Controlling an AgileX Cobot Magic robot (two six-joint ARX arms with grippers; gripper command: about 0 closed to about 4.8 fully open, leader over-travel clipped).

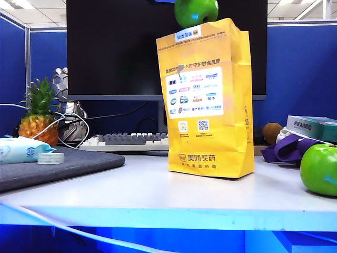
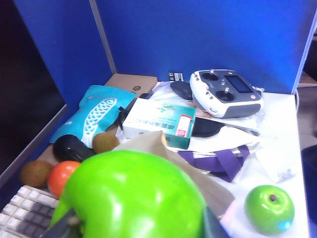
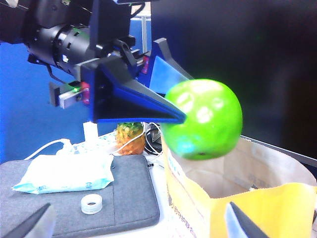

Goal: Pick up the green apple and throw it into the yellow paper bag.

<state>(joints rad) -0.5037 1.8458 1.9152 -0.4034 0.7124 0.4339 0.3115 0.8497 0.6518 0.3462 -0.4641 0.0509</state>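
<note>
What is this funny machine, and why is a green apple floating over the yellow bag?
It's a robot with two arms, each ending in a two-finger gripper. One picture looks across the desk; the other two come from cameras on its wrists. The apple isn't floating: the left gripper pinches the green apple right above the open yellow paper bag, ready to drop it in. The right gripper hangs open nearby, holding nothing. A second green apple, a pineapple and a keyboard sit on the desk.
</note>
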